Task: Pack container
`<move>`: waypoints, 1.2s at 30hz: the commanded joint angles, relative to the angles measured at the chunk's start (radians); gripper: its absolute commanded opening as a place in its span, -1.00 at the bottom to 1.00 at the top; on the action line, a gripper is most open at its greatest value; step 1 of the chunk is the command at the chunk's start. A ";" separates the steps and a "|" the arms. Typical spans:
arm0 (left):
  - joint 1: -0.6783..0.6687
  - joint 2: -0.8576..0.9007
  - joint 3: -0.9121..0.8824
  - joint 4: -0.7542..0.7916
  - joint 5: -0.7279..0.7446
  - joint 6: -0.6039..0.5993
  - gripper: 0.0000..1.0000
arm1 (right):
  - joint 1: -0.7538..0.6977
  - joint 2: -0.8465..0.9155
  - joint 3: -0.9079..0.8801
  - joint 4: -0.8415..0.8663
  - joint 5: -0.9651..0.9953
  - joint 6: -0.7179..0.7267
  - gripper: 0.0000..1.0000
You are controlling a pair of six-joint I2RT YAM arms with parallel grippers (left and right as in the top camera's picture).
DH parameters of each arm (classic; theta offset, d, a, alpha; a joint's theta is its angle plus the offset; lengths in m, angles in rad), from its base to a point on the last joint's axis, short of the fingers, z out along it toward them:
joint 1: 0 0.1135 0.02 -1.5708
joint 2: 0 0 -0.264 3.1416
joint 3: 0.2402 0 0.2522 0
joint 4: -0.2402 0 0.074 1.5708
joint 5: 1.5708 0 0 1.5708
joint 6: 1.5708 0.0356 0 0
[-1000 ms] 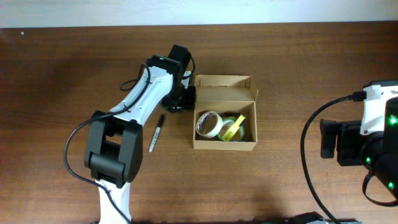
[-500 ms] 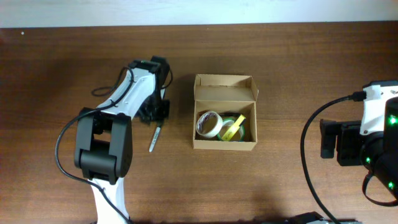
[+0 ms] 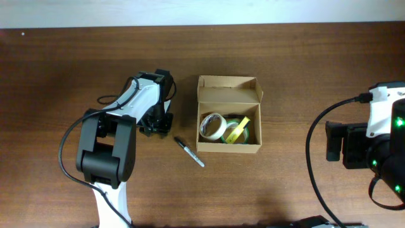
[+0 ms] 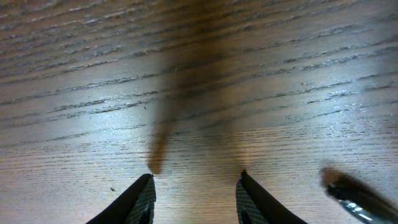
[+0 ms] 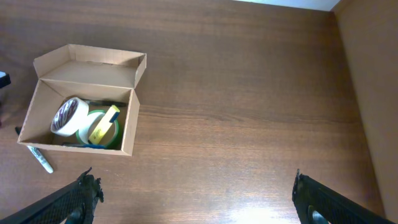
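- The container [image 3: 229,147], a small tan cardboard box, sits on the brown wooden bench [image 3: 297,63] near its middle, between the two arms; its hinged flap lid [image 3: 229,94] stands open along the far edge, so the inside shows from above
- Inside it a white tape roll [image 3: 219,130] leans at the left end; just beside it, toward the right end, lies a green tape roll [image 5: 86,126] with a yellow strip [image 3: 240,130] slanting across it
- A black marker pen [image 3: 190,152] lies on the bench at a diagonal, just off the container's near left corner; whether its tip touches the cardboard I cannot tell
- The left arm [image 3: 136,104] stretches across the bench to the left of the container, and the left jaws point down at the wood near the pen's far end, apart from the box
- In the left wrist view the two fingertips [image 4: 142,200] stand apart with only wood grain between them, so the left jaws are open and grip nothing; the pen shows blurred at the lower right of that view, outside the gap
- The right arm [image 3: 380,149] sits at the right edge of the bench, well apart from the container
- The right jaws are spread wide and hold nothing; their dark fingertips [image 5: 84,198] sit at the bottom corners of the right wrist view, which looks down on the open box and the pen from a distance
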 commanded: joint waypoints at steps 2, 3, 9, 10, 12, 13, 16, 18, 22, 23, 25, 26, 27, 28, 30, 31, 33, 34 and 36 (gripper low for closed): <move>-0.003 0.006 -0.013 0.009 0.021 0.026 -0.15 | 0.006 -0.003 0.002 -0.006 -0.006 -0.007 0.98; -0.003 0.006 -0.006 0.001 0.035 0.026 -0.15 | 0.006 -0.003 0.002 -0.006 -0.006 -0.007 0.98; -0.003 0.006 0.080 -0.061 0.178 0.026 -0.16 | 0.006 -0.003 0.002 -0.006 -0.006 -0.007 0.98; -0.003 0.006 0.101 -0.074 0.199 0.026 -0.16 | 0.006 -0.003 0.002 -0.006 -0.006 -0.007 0.98; -0.003 0.006 0.144 -0.104 0.239 0.026 -0.16 | 0.006 -0.003 0.002 -0.006 -0.006 -0.007 0.98; -0.004 0.006 0.167 -0.121 0.257 0.026 -0.16 | 0.006 -0.003 0.002 -0.006 -0.006 -0.007 0.97; -0.004 0.006 0.241 -0.175 0.328 0.026 -0.18 | 0.006 -0.003 0.002 -0.006 -0.006 -0.007 0.98; -0.005 0.006 0.290 -0.206 0.428 0.026 -0.18 | 0.006 -0.003 0.002 -0.006 -0.006 -0.007 0.98; -0.021 0.006 0.291 -0.207 0.615 0.025 -0.18 | 0.006 -0.003 0.002 -0.006 -0.006 -0.007 0.98; -0.028 0.006 0.285 -0.201 0.657 0.022 -0.18 | 0.006 -0.003 0.002 -0.006 -0.006 -0.007 0.98; -0.046 0.006 0.282 -0.198 0.689 -0.005 -0.18 | 0.006 -0.003 0.002 -0.006 -0.006 -0.007 0.98; -0.055 0.006 0.282 -0.194 0.689 -0.031 -0.30 | 0.006 -0.003 0.002 -0.006 -0.006 -0.007 0.98; -0.062 0.006 0.282 -0.186 0.688 -0.049 -0.37 | 0.006 -0.003 0.002 -0.006 -0.006 -0.007 0.98; -0.069 0.006 0.282 -0.177 0.680 -0.078 -0.42 | 0.006 -0.003 0.002 -0.006 -0.006 -0.007 0.98; -0.080 0.006 0.282 -0.171 0.631 -0.138 -0.46 | 0.006 -0.003 0.002 -0.006 -0.006 -0.007 0.98; -0.084 0.006 0.282 -0.172 0.585 -0.165 -0.47 | 0.006 -0.003 0.002 -0.006 -0.006 -0.007 0.98; -0.085 0.006 0.282 -0.179 0.512 -0.197 -0.46 | 0.006 -0.003 0.002 -0.006 -0.006 -0.007 0.98; -0.084 0.006 0.282 -0.189 0.446 -0.212 -0.47 | 0.006 -0.003 0.002 -0.006 -0.009 -0.007 0.98; -0.082 0.006 0.282 -0.203 0.356 -0.226 -0.46 | 0.006 -0.003 0.002 -0.006 -0.013 -0.007 0.97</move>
